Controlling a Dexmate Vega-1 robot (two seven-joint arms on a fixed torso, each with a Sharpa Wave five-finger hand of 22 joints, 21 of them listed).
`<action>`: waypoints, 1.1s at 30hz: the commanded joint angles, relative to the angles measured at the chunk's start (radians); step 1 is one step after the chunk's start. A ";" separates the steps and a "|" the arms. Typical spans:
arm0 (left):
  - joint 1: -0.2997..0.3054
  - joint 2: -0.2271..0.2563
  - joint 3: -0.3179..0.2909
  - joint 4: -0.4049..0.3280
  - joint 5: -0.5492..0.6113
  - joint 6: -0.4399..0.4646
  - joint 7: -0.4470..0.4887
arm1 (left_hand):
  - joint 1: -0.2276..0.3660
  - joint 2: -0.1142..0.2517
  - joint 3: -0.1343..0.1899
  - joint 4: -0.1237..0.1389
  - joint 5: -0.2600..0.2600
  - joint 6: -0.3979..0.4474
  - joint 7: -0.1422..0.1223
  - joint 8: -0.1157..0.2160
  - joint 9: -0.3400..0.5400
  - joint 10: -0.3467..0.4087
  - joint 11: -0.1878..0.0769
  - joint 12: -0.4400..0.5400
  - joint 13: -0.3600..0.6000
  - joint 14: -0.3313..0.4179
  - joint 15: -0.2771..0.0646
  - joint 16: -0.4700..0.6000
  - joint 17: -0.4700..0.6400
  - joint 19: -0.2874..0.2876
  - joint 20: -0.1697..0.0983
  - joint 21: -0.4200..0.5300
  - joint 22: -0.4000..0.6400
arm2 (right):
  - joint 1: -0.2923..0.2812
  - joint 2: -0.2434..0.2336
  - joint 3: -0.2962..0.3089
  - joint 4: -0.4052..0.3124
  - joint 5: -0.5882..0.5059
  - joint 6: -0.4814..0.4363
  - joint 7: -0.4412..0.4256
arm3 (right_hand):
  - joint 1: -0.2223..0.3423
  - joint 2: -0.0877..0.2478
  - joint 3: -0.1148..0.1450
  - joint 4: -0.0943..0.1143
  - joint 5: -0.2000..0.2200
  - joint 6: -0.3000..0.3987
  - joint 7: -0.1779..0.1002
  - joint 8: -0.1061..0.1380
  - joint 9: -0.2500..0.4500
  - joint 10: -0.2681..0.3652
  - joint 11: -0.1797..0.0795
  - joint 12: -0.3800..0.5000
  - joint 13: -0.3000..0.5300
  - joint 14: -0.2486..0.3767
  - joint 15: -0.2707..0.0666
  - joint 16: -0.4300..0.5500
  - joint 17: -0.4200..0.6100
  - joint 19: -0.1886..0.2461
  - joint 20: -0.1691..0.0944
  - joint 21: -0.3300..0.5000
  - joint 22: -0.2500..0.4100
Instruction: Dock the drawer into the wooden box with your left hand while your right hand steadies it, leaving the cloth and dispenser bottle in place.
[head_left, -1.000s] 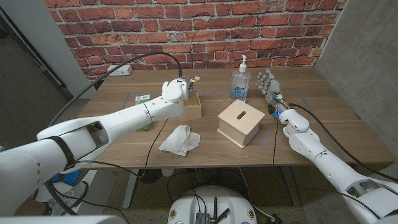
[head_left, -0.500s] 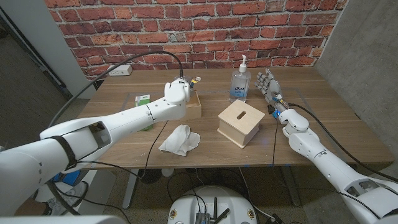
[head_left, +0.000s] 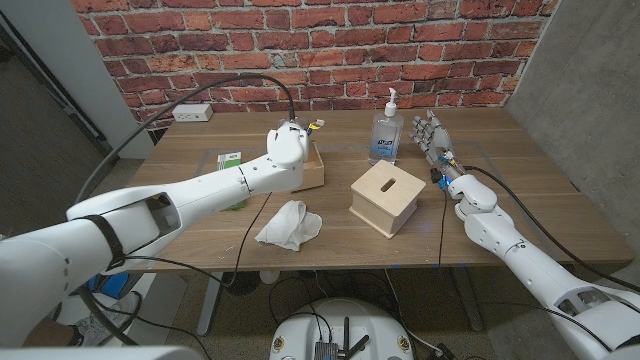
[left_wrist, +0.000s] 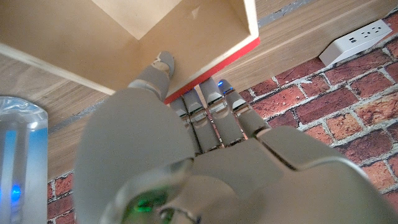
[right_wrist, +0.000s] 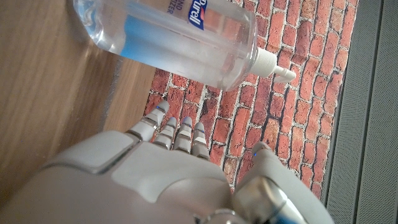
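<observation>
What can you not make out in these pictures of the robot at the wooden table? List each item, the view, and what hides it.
1. Head view: the left hand covers much of the drawer, so its grip is unclear.
2. Left wrist view: the drawer is cut off by the picture's edge.
3. Head view: the wooden box shows only a slot in its top, so its inside is hidden.
4. Head view: the green item behind the left arm is too small to identify.

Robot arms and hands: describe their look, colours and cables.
Both arms have smooth white rounded shells with black cables running along them. The left arm wears a black band near the shoulder. The left hand and right hand are silver-grey metal; the right wrist shows small blue accents.
</observation>
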 joint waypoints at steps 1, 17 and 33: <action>-0.031 -0.016 0.029 -0.019 -0.001 0.086 -0.016 | 0.047 0.043 -0.004 -0.001 0.011 0.028 0.019 0.003 0.010 0.080 -0.075 0.001 0.006 0.069 -0.125 0.002 0.005 0.009 -0.142 0.003 0.002 | -0.010 -0.014 0.006 -0.014 0.007 0.003 0.014 | 0.010 0.025 0.001 0.005 0.008 0.011 0.001 0.007 0.001 -0.001 -0.006 0.006 0.000 -0.004 0.005 0.008 0.001 0.002 -0.004 0.003 0.002; -0.130 -0.051 0.110 -0.017 -0.109 0.226 -0.021 | 0.052 0.043 -0.006 -0.001 0.013 0.025 0.024 -0.001 0.011 0.082 -0.075 -0.002 0.007 0.072 -0.125 -0.002 0.004 0.012 -0.142 0.002 0.002 | 0.011 -0.004 0.005 0.026 0.024 0.014 0.057 | 0.011 0.026 0.000 0.005 0.008 0.012 0.002 0.007 0.001 -0.001 -0.005 0.006 0.000 -0.004 0.005 0.008 0.000 0.003 -0.007 0.004 0.002; -0.172 -0.081 0.128 -0.013 -0.297 0.298 0.161 | 0.057 0.045 -0.007 0.000 0.015 0.022 0.029 -0.005 0.012 0.081 -0.075 -0.006 0.008 0.073 -0.125 -0.006 0.003 0.018 -0.139 0.001 0.001 | 0.016 0.005 0.002 0.035 0.022 0.017 0.058 | 0.010 0.028 -0.001 0.007 0.008 0.014 0.001 0.007 0.001 -0.001 -0.004 0.006 0.000 -0.004 0.004 0.010 -0.002 0.002 -0.006 0.003 0.002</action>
